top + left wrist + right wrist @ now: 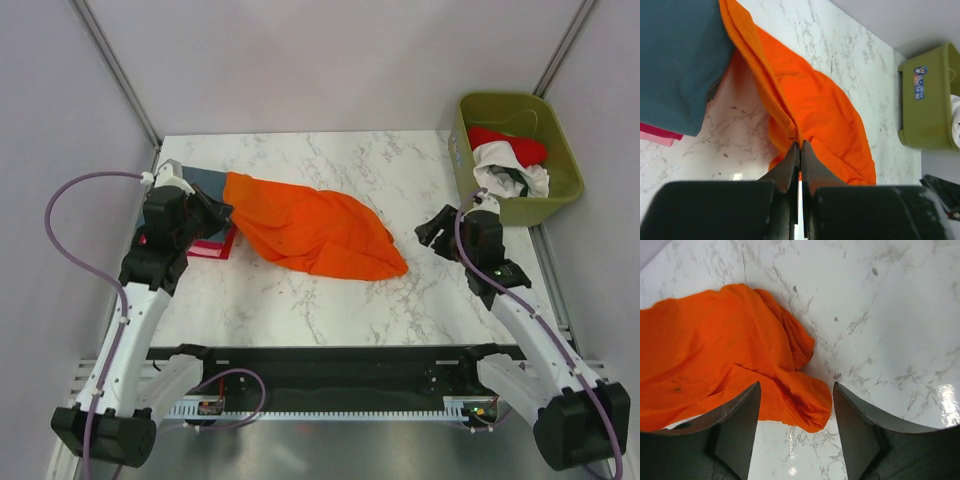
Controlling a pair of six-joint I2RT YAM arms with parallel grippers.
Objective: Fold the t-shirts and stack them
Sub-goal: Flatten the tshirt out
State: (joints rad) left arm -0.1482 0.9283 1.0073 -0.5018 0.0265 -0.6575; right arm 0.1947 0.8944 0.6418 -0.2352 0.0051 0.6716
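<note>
A bright orange t-shirt (320,232) lies crumpled across the middle of the table. My left gripper (222,212) is shut on its left end, seen pinched between the fingers in the left wrist view (800,145). A folded grey-blue t-shirt (205,185) lies on a red one (210,248) at the left edge; both show in the left wrist view (675,60). My right gripper (432,232) is open and empty, just right of the orange shirt's right end (805,405). A red t-shirt (510,143) and a white one with dark print (512,175) sit in the bin.
The olive-green plastic bin (555,185) stands off the table's back right corner, also seen in the left wrist view (927,100). Grey walls close in on both sides. The marble table (320,300) shows bare in front of the orange shirt.
</note>
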